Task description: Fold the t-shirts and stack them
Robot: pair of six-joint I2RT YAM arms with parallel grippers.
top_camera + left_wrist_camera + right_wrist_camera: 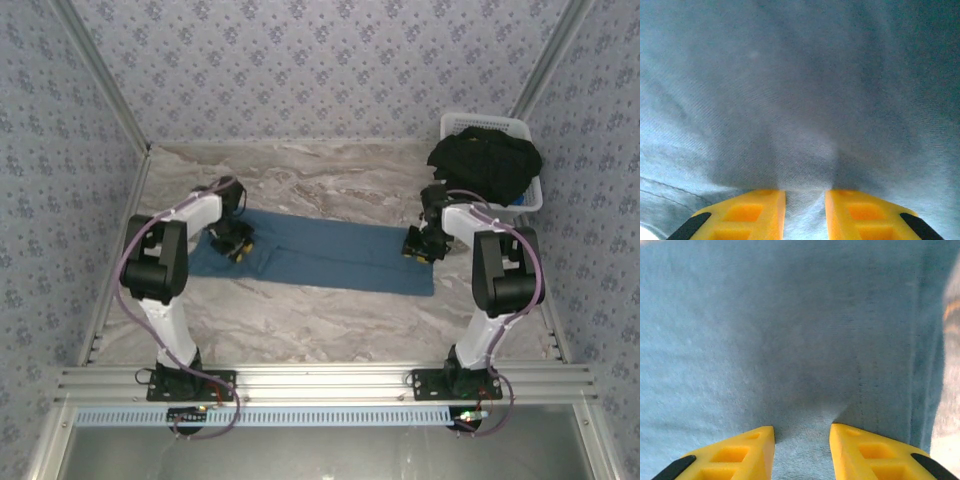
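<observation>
L gripper (805, 192): fingers a narrow gap apart, pressed down on the teal shirt (320, 255), a ridge of cloth bunched betw. them; can't tell if it's truly pinched. R gripper (802, 429): same narrow gap, cloth creasing at the tips; grip likewise unclear. L is at the shirt's left end, R at its right end. Shirt lies as a long band across the table (300, 180). Black shirts (485, 165) heaped in the basket (480, 122), far right.
</observation>
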